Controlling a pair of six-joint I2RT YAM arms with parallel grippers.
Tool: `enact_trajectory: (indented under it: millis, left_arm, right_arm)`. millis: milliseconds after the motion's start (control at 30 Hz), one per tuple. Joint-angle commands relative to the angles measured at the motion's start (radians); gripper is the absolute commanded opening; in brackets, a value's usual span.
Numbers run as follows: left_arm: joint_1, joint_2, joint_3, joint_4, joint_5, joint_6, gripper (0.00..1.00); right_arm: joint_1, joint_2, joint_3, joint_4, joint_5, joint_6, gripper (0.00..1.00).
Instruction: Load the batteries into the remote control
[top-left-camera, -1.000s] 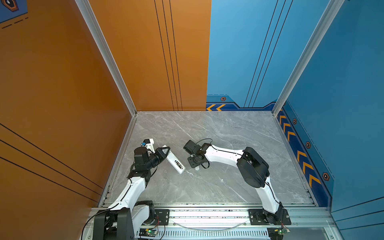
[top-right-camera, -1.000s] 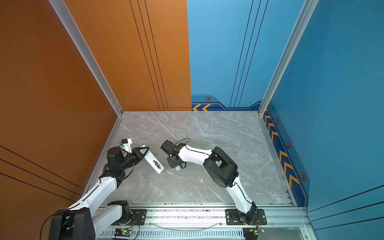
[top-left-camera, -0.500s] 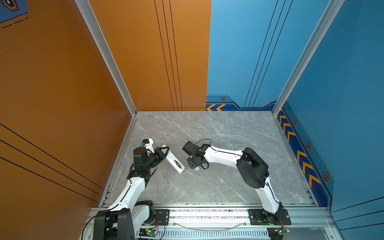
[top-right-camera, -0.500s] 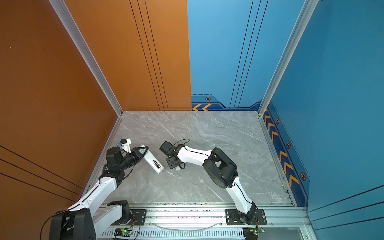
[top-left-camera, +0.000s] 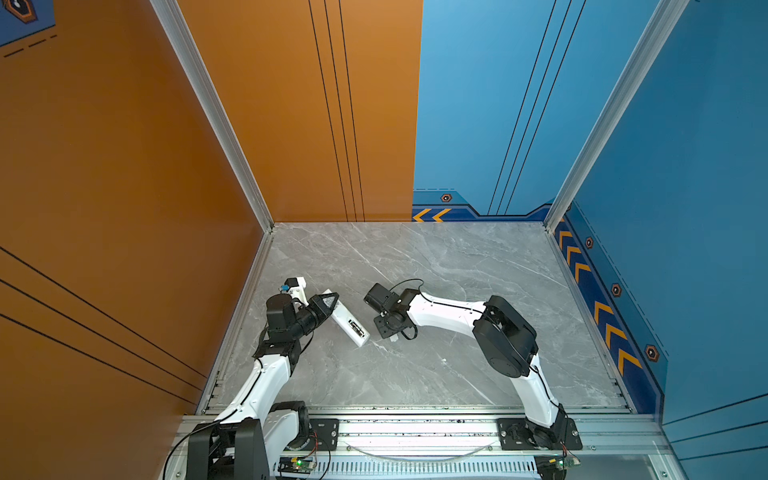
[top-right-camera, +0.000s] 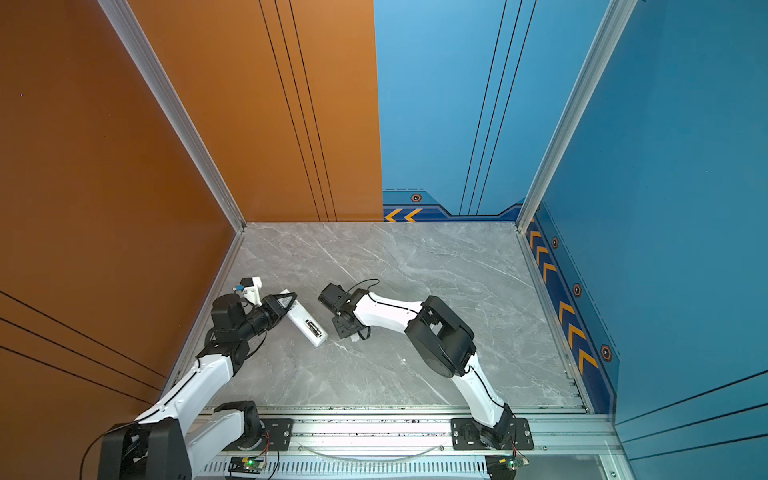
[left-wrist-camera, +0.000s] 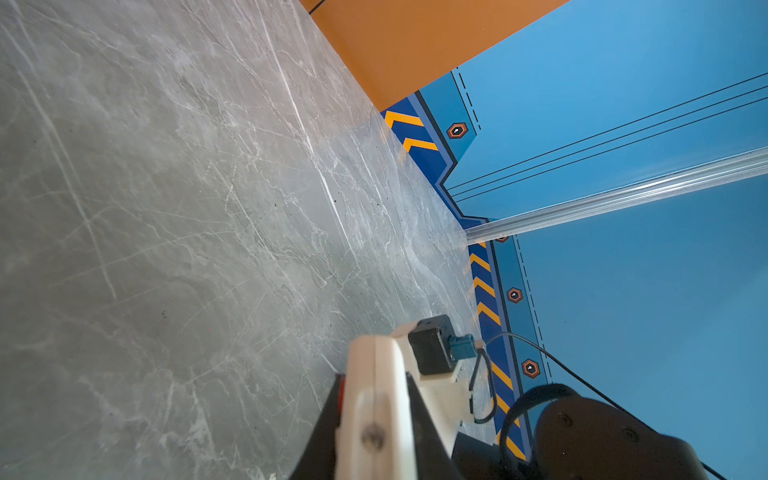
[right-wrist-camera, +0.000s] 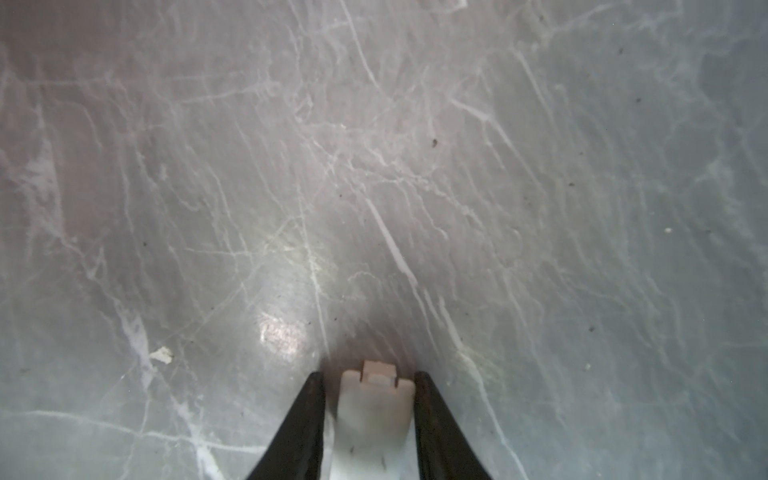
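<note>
Left wrist view shows the left gripper (left-wrist-camera: 374, 386) clamped on the remote control (left-wrist-camera: 376, 361). The remote's white edge runs between the two black fingers (left-wrist-camera: 318, 436), and a red button (left-wrist-camera: 340, 390) just shows at one side. In both top views the remote lies slantwise on the left part of the grey marble table (top-left-camera: 436, 270), near the orange wall (top-left-camera: 124, 208). One end sits in the gripper and the other is free, pointing toward the front rail (top-left-camera: 415, 428); whether the free end touches the table I cannot tell. A dark open recess faces up near that free end, too small to show what lies in it. The right gripper (right-wrist-camera: 368, 374) points down at the table just beside the free end. In the right wrist view a small white cover (right-wrist-camera: 374, 415) with a tab lies flat on the marble between its two black fingers. One finger is against the cover's edge and the other has a thin gap beside it, so I cannot tell whether the cover is gripped.
</note>
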Motion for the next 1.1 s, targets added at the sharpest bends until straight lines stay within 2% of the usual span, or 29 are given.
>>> enact_trajectory:
  millis: [0,567,800,1067]
  left_arm:
    - [0.010,-0.021,-0.012,0.038,0.024,-0.007,0.00]
    - [0.010,-0.031,-0.018,0.038,0.026,-0.005,0.00]
    - [-0.003,-0.029,-0.016,0.038,0.024,-0.001,0.00]
    - [-0.009,-0.034,-0.016,0.038,0.024,0.003,0.00]
  right_arm:
    - [0.004,0.030,-0.019,-0.148,0.038,0.002,0.30]
    - [0.003,0.032,-0.008,-0.178,0.053,-0.018,0.24]
    - [-0.005,0.035,-0.003,-0.165,0.033,-0.017,0.30]
    - [-0.017,0.035,-0.009,-0.127,-0.008,0.003,0.33]
